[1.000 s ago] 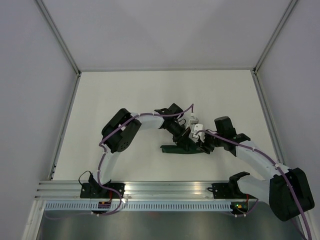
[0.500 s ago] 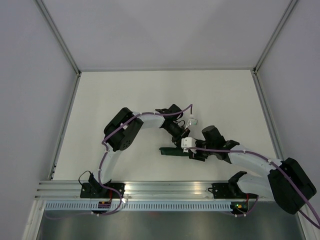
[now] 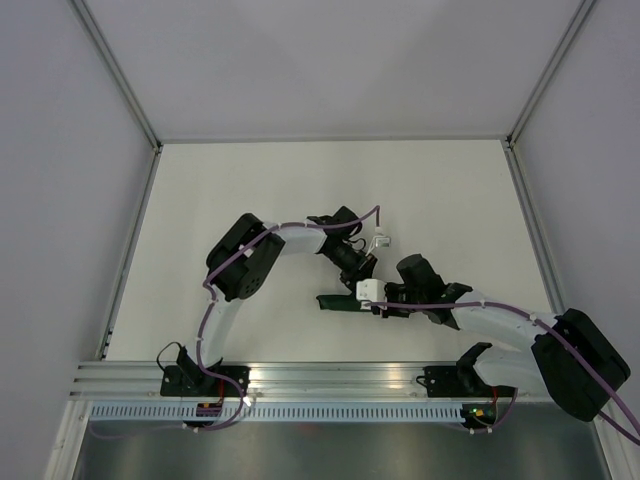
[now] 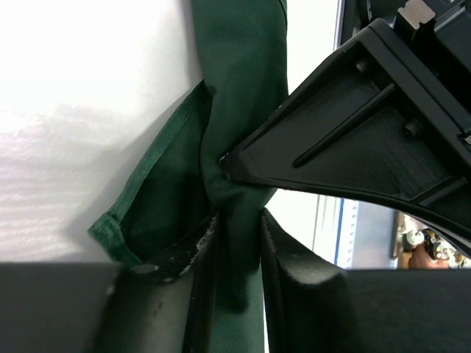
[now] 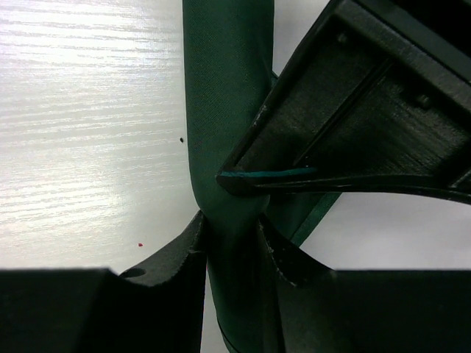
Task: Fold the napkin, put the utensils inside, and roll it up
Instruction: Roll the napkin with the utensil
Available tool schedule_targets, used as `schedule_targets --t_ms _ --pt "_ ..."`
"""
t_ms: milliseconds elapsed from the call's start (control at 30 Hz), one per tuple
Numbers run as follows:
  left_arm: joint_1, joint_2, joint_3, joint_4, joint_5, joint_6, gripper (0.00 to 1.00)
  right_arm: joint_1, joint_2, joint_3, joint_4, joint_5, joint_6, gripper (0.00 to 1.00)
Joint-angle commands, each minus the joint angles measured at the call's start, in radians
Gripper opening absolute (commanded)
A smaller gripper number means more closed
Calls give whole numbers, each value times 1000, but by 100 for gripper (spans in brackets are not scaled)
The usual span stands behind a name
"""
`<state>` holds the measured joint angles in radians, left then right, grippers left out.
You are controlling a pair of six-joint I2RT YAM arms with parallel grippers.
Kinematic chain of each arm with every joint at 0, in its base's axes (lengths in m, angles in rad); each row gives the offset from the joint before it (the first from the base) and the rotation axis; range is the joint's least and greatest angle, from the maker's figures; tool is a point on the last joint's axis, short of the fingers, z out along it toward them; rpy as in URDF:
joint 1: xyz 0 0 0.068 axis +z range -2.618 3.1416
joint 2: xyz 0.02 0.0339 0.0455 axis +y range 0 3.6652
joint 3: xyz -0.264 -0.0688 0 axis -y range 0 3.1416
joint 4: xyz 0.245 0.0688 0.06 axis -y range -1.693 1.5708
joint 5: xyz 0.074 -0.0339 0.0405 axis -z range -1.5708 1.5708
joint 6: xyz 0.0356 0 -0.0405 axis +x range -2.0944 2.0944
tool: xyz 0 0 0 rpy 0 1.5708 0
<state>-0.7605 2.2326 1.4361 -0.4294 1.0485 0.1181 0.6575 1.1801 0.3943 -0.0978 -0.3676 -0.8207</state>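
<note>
The napkin (image 3: 335, 302) lies on the white table as a narrow dark green roll, its left end poking out from under the arms. In the left wrist view the napkin (image 4: 243, 88) runs down between the fingers of my left gripper (image 4: 235, 250), which is shut on a bunched part, with a loose hemmed flap to the left. In the right wrist view my right gripper (image 5: 232, 250) is shut across the napkin (image 5: 224, 110), both fingers touching it. The two grippers (image 3: 362, 272) (image 3: 378, 300) meet almost tip to tip. No utensils are in view.
The white table (image 3: 250, 200) is bounded by grey walls and metal rails at the left (image 3: 128, 250) and right (image 3: 535, 240). An aluminium mounting rail (image 3: 330, 378) carrying both arm bases runs along the near edge. A small white connector (image 3: 380, 241) hangs by the left wrist.
My right gripper has slid left along the roll to meet the left gripper and has closed down onto the cloth. The left gripper has stayed about where it was.
</note>
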Motion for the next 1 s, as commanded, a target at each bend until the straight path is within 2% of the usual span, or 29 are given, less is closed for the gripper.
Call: schedule_targets --t_ms 0,167,400,567,733,967 --pt "30 -11 -20 -3 -74 -40 35 -1 24 -11 -55 44 -23 9" --pt "62 -99 -51 84 -45 -107 37 -7 50 23 -118 -13 -38 6" --pt "130 -226 -156 219 -122 -210 38 -44 122 101 -236 -117 -64 4" --pt "174 -385 -282 418 -264 -310 34 -116 235 213 -374 -221 -124 4" --pt "193 -554 -466 630 -477 -423 30 -186 383 365 -514 -289 -196 4" --pt "176 -777 -669 813 -700 -416 29 -254 660 589 -768 -341 -305 3"
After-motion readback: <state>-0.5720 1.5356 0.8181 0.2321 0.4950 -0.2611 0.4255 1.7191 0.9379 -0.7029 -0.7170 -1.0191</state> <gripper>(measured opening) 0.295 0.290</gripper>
